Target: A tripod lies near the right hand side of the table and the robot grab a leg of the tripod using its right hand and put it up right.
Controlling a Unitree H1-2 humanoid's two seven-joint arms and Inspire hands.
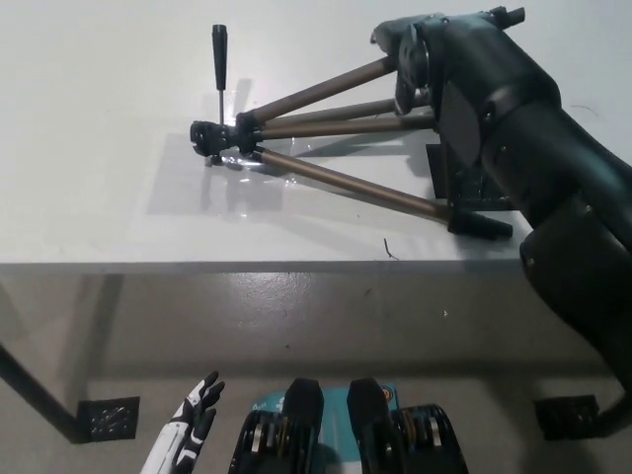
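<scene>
The tripod (326, 178) lies on its side on the white table (99, 197). Its black head (212, 136) points left, and its pan handle (219, 59) sticks out toward the far edge. Three brown legs fan out to the right; the nearest one ends in a black foot (481, 224). My black right hand (410, 64) sits over the far legs near their right ends, and the arm hides the leg ends. My white left hand (193, 430) rests low at the bottom left, below the table, with fingers apart.
A black mat (474, 188) lies on the table under the leg ends, partly covered by my right arm. The table's front edge (247, 265) crosses the picture. Below it are grey floor and two black foot plates (104, 420) (568, 415).
</scene>
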